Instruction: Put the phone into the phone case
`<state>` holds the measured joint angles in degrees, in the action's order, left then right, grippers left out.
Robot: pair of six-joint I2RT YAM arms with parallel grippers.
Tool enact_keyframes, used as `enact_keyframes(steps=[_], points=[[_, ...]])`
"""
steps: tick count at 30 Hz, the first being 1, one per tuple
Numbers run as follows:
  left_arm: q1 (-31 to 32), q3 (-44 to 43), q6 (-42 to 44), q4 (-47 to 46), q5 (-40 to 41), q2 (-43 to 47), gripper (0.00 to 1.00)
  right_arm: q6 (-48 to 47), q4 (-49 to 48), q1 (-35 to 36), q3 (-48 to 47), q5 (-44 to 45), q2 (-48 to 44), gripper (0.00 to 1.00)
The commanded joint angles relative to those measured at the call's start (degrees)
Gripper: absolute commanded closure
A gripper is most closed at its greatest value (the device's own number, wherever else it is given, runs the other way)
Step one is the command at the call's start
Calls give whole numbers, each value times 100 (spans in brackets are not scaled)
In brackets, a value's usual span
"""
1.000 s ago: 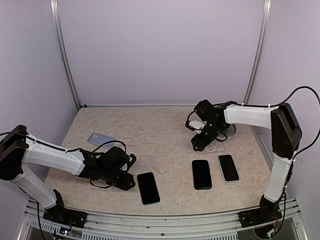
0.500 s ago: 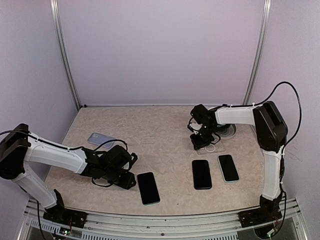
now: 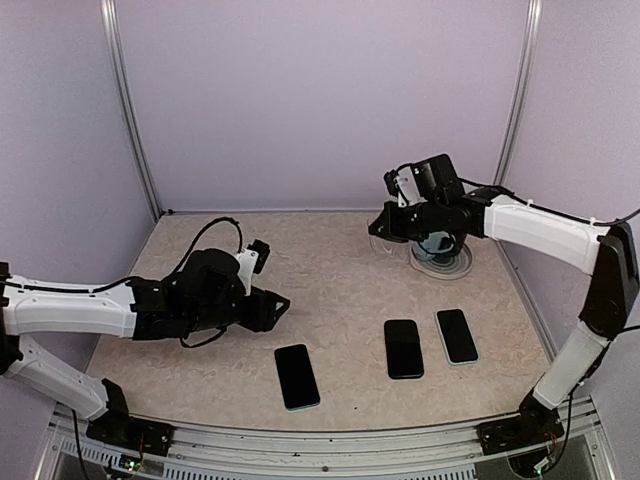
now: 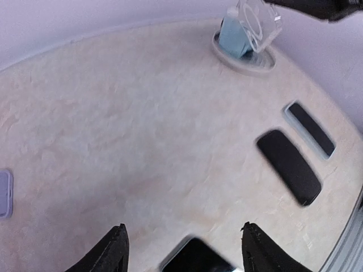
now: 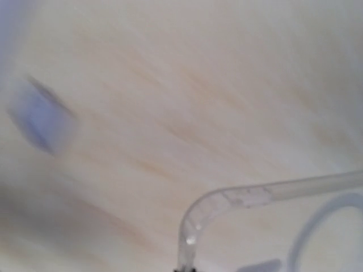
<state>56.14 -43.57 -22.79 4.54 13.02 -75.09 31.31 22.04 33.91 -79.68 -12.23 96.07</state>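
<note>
Three dark phones lie face up near the front of the table: one on the left, one in the middle, one on the right. My left gripper hovers open above the table, just behind the left phone, with nothing between its fingers. My right gripper is shut on the edge of a clear phone case and holds it in the air at the back right.
A round grey dish with a blue object in it sits behind the right gripper. A lilac phone case lies at the table's left side, hidden by my left arm in the top view. Metal posts stand at the back corners.
My left gripper lifted off the table beside the left phone and opened. My right gripper shut on the clear case by the dish and raised it off the table.
</note>
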Motion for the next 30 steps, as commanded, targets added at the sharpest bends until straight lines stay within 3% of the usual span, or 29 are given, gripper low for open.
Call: enact_keyframes(steps=[1, 3, 5, 10, 14, 19, 23, 30], points=[[370, 165, 1479, -2717, 732, 358, 25, 1274, -1852, 879, 454, 594, -1011, 100], [543, 190, 2326, -3634, 924, 244, 10, 1600, -2548, 1258, 719, 1021, -1323, 100], [644, 78, 3055, -4131, 928, 12, 2, 1864, -2991, 1542, 860, 1286, -1488, 100], [690, -417, 3670, -4389, 325, -502, 1, 1982, -3546, 2066, 991, 1810, -1577, 100], [603, -745, 3297, -4556, 852, -839, 1, 2059, -3799, 2268, 1062, 1898, -1599, 100], [602, -1104, 3493, -5188, 836, -1347, 2, 2063, -3932, 2457, 930, 1823, -1470, 100], [602, -1447, 3512, -5200, 463, -1757, 15, 2111, -3944, 2476, 922, 1770, -1449, 100], [430, -1710, 3275, -5207, 646, -1939, 80, 2216, -3902, 2497, 935, 1591, -1391, 100]])
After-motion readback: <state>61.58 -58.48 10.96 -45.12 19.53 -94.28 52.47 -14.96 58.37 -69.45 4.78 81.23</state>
